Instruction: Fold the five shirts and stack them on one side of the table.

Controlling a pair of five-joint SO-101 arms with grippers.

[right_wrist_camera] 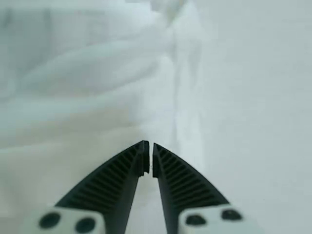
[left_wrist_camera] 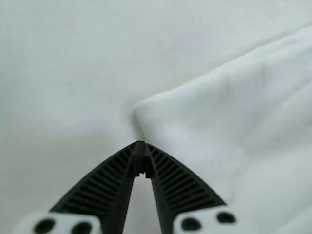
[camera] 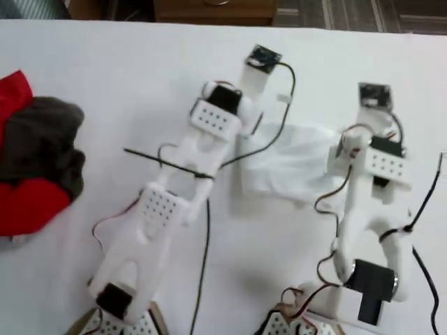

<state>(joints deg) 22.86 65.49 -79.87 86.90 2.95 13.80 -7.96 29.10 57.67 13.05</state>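
Observation:
A white shirt (camera: 293,166) lies bunched flat on the white table between my two arms. My left gripper (left_wrist_camera: 140,147) is shut, its tips resting just short of a corner of the white shirt (left_wrist_camera: 229,126), with nothing visible between the fingers. My right gripper (right_wrist_camera: 147,146) is shut too, its tips down on the rumpled cloth of the white shirt (right_wrist_camera: 83,83) near its edge. In the high view the left arm (camera: 216,115) stands at the shirt's left side and the right arm (camera: 374,157) at its right side.
A heap of red and dark grey shirts (camera: 35,164) sits at the table's left edge. Bare tabletop (camera: 126,77) stretches behind and between the heap and the arms. Black cables (camera: 204,237) trail across the near part of the table.

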